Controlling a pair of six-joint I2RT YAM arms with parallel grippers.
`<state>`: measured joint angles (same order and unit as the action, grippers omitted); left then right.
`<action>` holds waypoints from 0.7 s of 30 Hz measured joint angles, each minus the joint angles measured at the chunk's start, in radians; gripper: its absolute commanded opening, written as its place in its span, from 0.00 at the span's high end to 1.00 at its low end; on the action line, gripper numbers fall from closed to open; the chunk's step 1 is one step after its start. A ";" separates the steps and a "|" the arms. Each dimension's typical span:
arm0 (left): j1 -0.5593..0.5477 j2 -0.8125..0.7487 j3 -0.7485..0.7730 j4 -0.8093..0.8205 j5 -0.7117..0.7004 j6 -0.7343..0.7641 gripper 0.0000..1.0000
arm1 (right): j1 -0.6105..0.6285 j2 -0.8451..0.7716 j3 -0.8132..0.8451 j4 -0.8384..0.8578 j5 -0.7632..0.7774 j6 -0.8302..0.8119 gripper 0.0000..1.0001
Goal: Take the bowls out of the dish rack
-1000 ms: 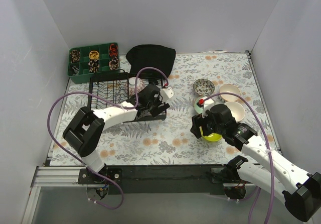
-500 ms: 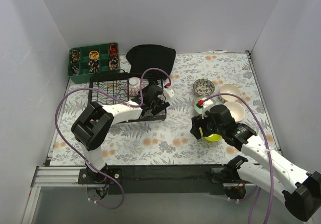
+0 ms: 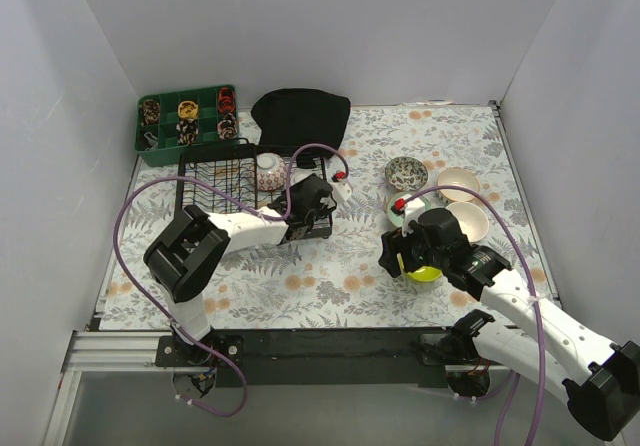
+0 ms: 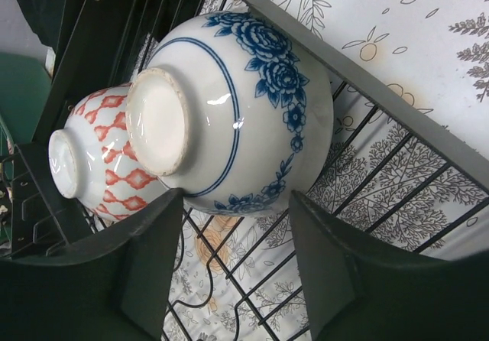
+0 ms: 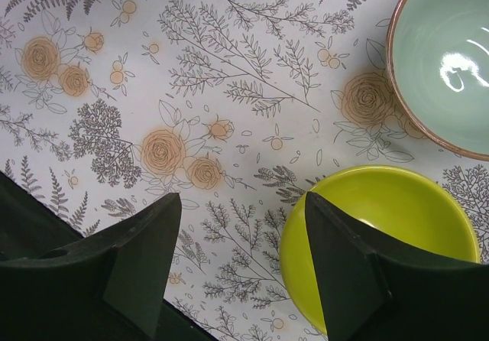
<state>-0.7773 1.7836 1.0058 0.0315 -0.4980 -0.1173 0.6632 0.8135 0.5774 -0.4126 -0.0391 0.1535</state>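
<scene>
The black wire dish rack (image 3: 212, 181) stands at the back left. In the left wrist view a white bowl with blue flowers (image 4: 252, 104) lies foot toward me on the rack's wires (image 4: 367, 81). A red-patterned bowl (image 4: 99, 157) leans behind it and also shows from above (image 3: 268, 172). My left gripper (image 4: 237, 201) is at the rack's right end (image 3: 318, 204), its fingertips touching both sides of the blue-flowered bowl's lower edge. My right gripper (image 5: 243, 203) hangs open and holds nothing, one finger over the rim of a lime-green bowl (image 5: 397, 226) on the table (image 3: 424, 272).
Unloaded bowls sit on the floral cloth at the right: a mint one (image 5: 443, 58), a brown-green patterned one (image 3: 406, 173) and two cream ones (image 3: 459, 182) (image 3: 470, 222). A green compartment tray (image 3: 185, 118) and a black cloth (image 3: 300, 116) lie behind the rack.
My left gripper has pushed further into the rack's right end and its jaws have narrowed onto the blue-flowered bowl. The right arm has not moved.
</scene>
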 measured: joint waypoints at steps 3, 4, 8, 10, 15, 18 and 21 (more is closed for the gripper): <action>-0.004 -0.010 -0.009 0.006 -0.013 0.006 0.48 | 0.000 0.003 0.000 0.005 -0.004 0.000 0.27; -0.006 -0.011 -0.011 0.006 -0.015 0.006 0.48 | 0.000 0.005 0.000 0.006 -0.006 0.000 0.26; -0.012 -0.028 -0.016 0.009 -0.023 0.006 0.49 | 0.000 0.011 -0.003 0.010 -0.014 0.000 0.27; -0.012 -0.039 -0.019 0.017 -0.026 0.006 0.51 | 0.000 0.013 -0.003 0.013 -0.017 0.000 0.27; -0.012 -0.053 -0.033 0.048 -0.026 0.002 0.44 | 0.000 0.013 -0.004 0.019 -0.018 0.000 0.26; -0.012 -0.053 -0.034 0.047 -0.021 -0.013 0.32 | 0.000 0.013 -0.004 0.021 -0.018 0.000 0.26; -0.012 -0.053 -0.034 0.039 -0.010 -0.038 0.23 | 0.000 0.013 -0.004 0.021 -0.019 0.000 0.27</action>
<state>-0.7895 1.7309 0.9714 0.0700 -0.5076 -0.1551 0.6632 0.8265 0.5732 -0.3920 -0.0578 0.1539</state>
